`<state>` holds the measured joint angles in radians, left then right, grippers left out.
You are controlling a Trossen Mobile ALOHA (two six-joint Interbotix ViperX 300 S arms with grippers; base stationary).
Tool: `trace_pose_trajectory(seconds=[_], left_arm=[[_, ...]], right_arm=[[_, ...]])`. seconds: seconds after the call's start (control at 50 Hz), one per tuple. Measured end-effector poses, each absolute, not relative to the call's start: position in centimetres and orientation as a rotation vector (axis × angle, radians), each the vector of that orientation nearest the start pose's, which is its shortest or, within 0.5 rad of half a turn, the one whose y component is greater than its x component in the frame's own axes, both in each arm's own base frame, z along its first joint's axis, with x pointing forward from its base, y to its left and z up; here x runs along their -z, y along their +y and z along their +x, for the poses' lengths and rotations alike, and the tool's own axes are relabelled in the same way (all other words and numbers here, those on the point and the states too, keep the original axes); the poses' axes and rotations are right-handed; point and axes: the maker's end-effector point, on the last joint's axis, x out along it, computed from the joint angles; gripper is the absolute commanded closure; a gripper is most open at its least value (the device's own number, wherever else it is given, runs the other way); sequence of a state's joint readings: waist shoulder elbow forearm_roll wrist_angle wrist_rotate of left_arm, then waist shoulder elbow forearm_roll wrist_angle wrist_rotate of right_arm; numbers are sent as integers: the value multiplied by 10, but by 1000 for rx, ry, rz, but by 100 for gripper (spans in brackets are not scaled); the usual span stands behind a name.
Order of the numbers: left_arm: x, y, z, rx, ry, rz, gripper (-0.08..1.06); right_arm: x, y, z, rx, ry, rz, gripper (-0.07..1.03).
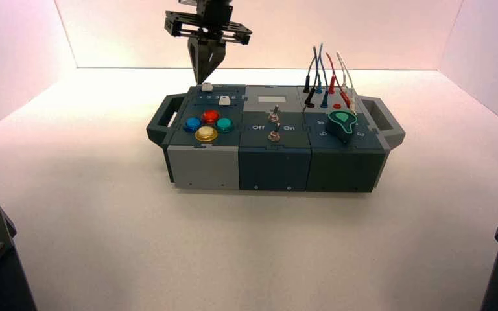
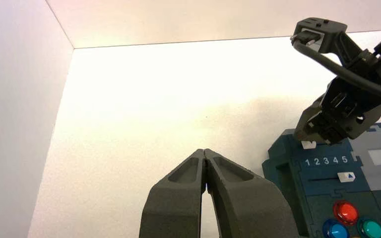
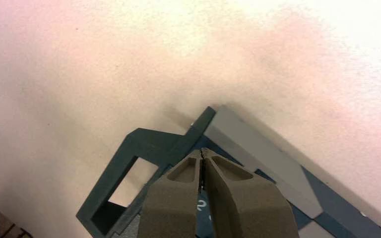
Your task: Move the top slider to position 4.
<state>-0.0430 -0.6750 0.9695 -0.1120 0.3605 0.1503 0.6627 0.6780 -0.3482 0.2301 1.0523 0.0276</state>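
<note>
The top slider (image 1: 207, 86) (image 2: 307, 145) is a small white knob at the box's rear left corner, above the printed 1 of the digit row. Position 4 (image 2: 335, 160) is the fourth numeral of that row. My right gripper (image 1: 205, 78) (image 3: 201, 151) reaches down from the far side, shut and holding nothing. Its fingertips (image 2: 308, 132) hang just over the top slider; whether they touch it I cannot tell. In the right wrist view a printed 2 shows between the fingers. My left gripper (image 2: 206, 151) is shut and empty, off to the box's front left.
The twin white slider knob (image 1: 224, 100) (image 2: 346, 177) sits under the 4. Red (image 1: 210, 116), blue (image 1: 192, 124), yellow (image 1: 206, 134) and teal (image 1: 224, 124) buttons lie in front. Two toggle switches (image 1: 273, 117), a green knob (image 1: 342, 120) and wires (image 1: 327, 78) stand to the right.
</note>
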Motion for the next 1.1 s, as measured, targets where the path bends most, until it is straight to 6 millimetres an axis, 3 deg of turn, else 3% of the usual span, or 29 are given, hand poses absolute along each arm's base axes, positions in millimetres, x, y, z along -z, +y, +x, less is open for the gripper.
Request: trace_pose_trajectory(seconds=[0.74,1.1], left_arm=[[-204,-19,286,94,651,47,101],[-207,-20,287,96,644,46,101]], right_arm=[[-52,364,413,-608,1431,-209,99],[-61,377,415,-632,1411,-210,99]])
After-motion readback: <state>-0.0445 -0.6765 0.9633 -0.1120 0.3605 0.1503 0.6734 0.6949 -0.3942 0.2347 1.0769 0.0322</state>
